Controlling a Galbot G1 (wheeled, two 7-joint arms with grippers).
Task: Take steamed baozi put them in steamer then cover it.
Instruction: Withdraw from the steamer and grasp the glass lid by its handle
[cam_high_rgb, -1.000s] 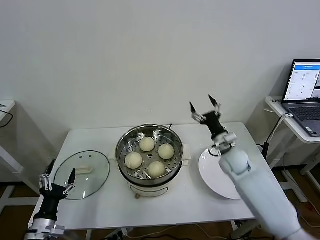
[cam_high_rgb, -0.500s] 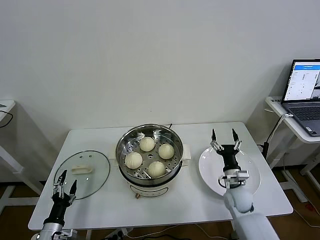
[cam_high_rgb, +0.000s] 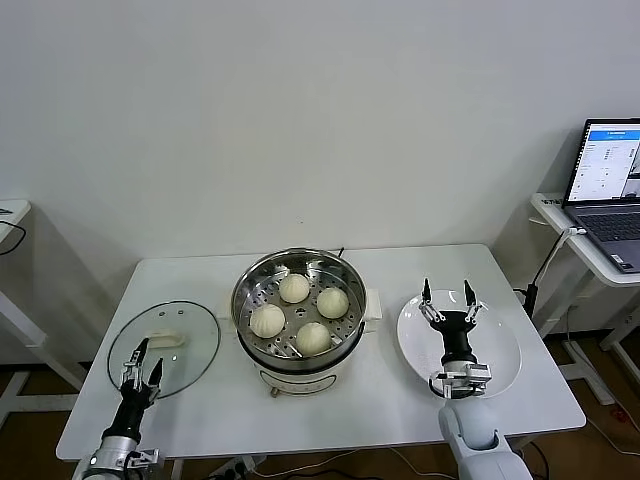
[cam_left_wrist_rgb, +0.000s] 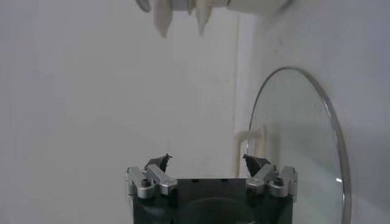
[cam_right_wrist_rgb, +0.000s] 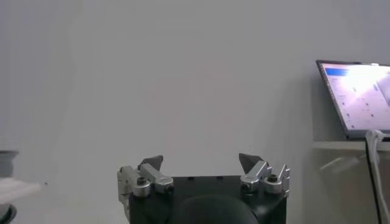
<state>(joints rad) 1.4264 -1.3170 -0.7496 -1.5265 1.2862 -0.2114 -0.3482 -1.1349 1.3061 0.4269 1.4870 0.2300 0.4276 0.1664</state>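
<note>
**Buns loaded, both arms drawn back, lid waiting**

All four steamed baozi (cam_high_rgb: 299, 311) sit on the perforated tray inside the steamer (cam_high_rgb: 297, 325), which stands mid-table with nothing over it. The cover (cam_high_rgb: 165, 348) lies flat on the table (cam_high_rgb: 400, 410) just to the steamer's left, its cream handle facing up.

What has changed in the last second is the arms. The right gripper (cam_high_rgb: 448, 295), which was up high behind the white plate (cam_high_rgb: 500, 345), has dropped and pulled back toward the robot; it now hovers over the plate with its jaws spread wide and nothing between them. The left gripper (cam_high_rgb: 142, 356) has eased forward at the near edge of the cover, jaws likewise wide apart and empty, pointing across the glass toward the handle.

To my eye the loading part looks finished and the right arm is out of the way. What remains is for the left to take the cover by its handle and carry it onto the steamer.
</note>
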